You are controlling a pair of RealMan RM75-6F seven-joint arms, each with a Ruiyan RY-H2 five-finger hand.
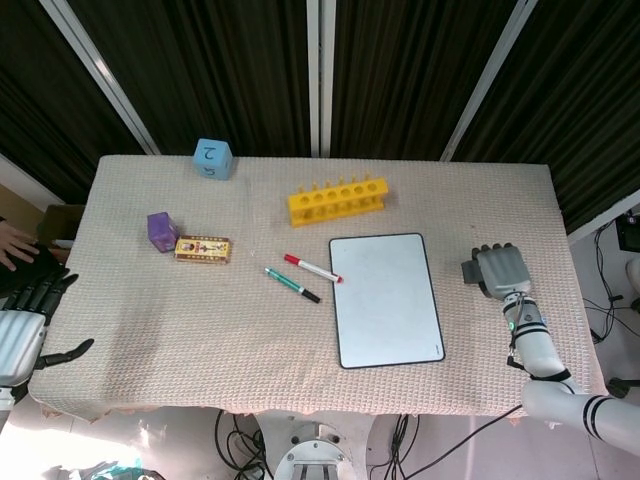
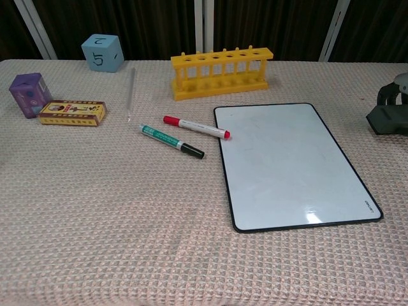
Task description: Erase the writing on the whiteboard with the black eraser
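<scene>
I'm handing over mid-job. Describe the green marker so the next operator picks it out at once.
Start at the whiteboard lying flat right of the table's centre. Just off its upper left corner lie two markers side by side, both slanting the same way. The green marker is the one nearer the robot, green-barrelled with a black cap, while the red marker has a white barrel with red ends.
</scene>
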